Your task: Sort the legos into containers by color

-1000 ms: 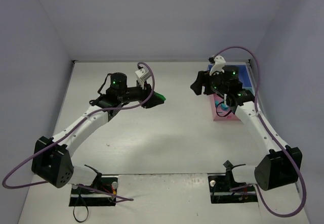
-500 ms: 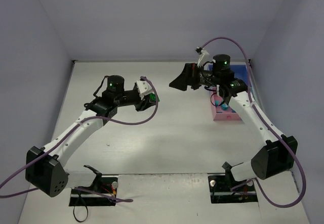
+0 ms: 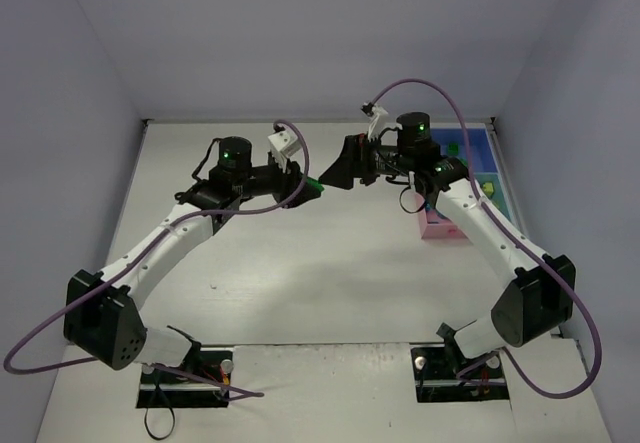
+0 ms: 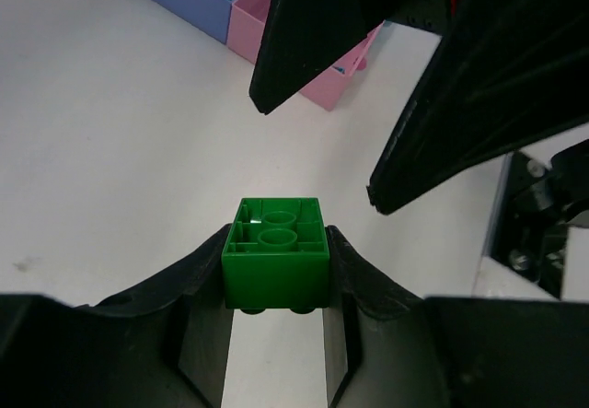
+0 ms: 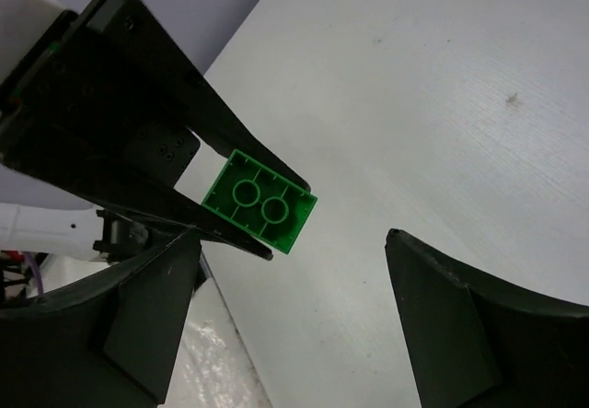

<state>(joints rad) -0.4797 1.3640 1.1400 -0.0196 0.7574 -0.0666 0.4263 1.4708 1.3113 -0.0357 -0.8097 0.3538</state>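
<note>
A dark green lego (image 4: 276, 251) sits clamped between the fingertips of my left gripper (image 4: 276, 238), hollow underside up, held above the table. In the top view this left gripper (image 3: 312, 185) points right at mid-table. My right gripper (image 3: 336, 169) faces it with jaws wide apart. From the right wrist the green lego (image 5: 260, 201) hangs just beyond the right gripper (image 5: 290, 240), whose two fingers stand on either side without touching it. The joined containers lie at the far right: blue (image 3: 474, 141) and pink (image 3: 446, 229), with several small legos (image 3: 453, 148) inside.
White table with walls on the left, back and right. The right arm stretches from its base (image 3: 530, 313) across in front of the trays. A purple cable (image 3: 420, 88) arcs over the right wrist. The pink tray corner (image 4: 342, 69) shows behind the right fingers (image 4: 313, 30).
The right arm swung left from over the trays to face the left gripper, and its jaws spread. The left gripper, still holding the green lego, dipped and then pointed right again.
</note>
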